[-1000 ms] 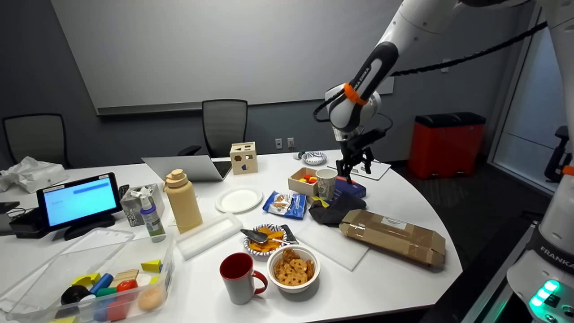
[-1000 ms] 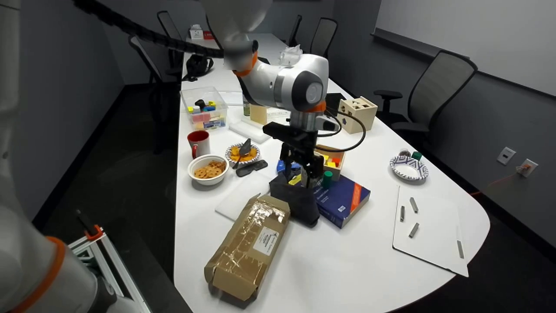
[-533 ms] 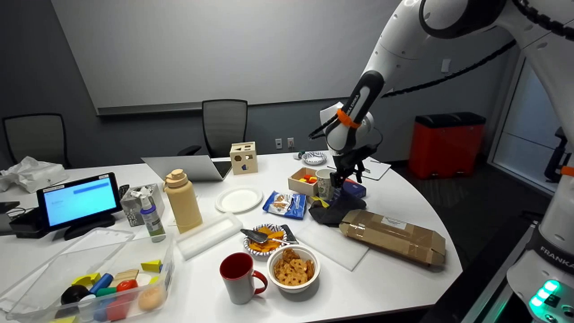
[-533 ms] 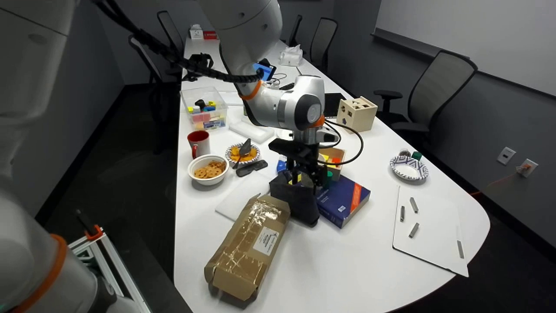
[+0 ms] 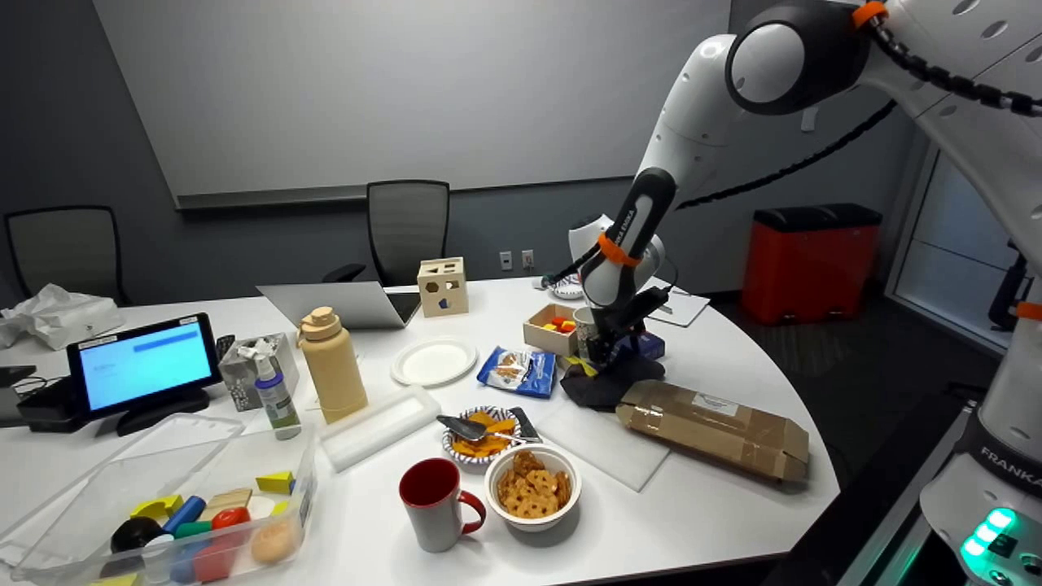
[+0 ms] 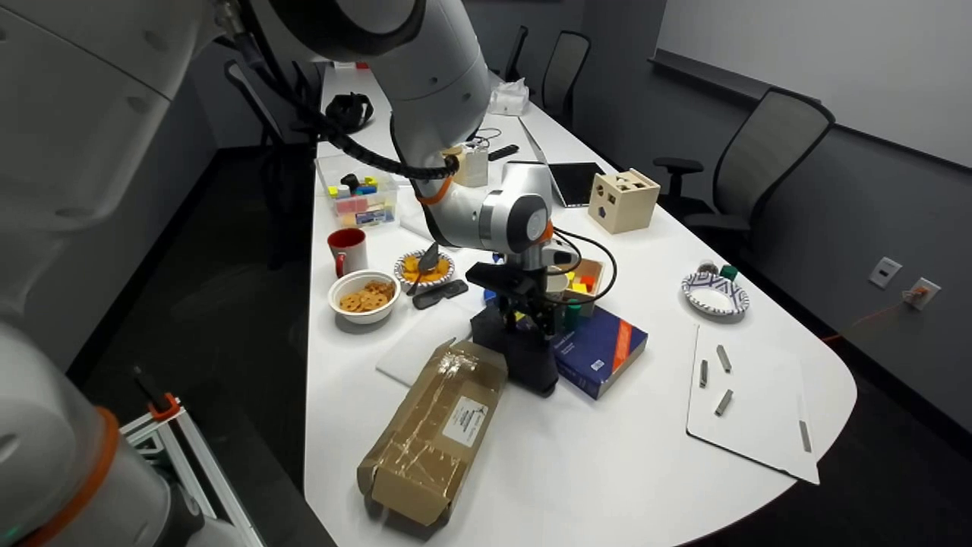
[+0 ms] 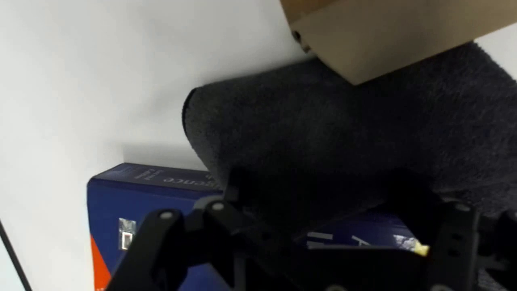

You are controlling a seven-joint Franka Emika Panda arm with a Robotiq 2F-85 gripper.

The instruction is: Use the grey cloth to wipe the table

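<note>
The dark grey cloth lies crumpled on the white table [image 5: 692, 521], between the cardboard box and the blue book. It shows in both exterior views [image 5: 606, 391] [image 6: 520, 357] and fills the middle of the wrist view [image 7: 307, 121]. One corner lies under the box edge in the wrist view, and part of it rests against the book. My gripper [image 6: 528, 328] points down at the cloth's book-side edge. In the wrist view my gripper [image 7: 321, 186] is open, its fingers wide apart with cloth between and below them. The dark fingertips blend into the cloth, so contact is hard to tell.
The cardboard box [image 6: 437, 433] and blue book [image 6: 600, 346] flank the cloth. A paper cup [image 5: 584, 325], wooden tray [image 5: 537, 335] and snack bag [image 5: 518, 372] stand close by the gripper. A pretzel bowl [image 5: 533, 488] and red-handled mug [image 5: 435, 509] are farther off.
The arm has come down and my gripper has lowered from above the book and cup onto the cloth's edge. The cloth and the other objects have not moved.
</note>
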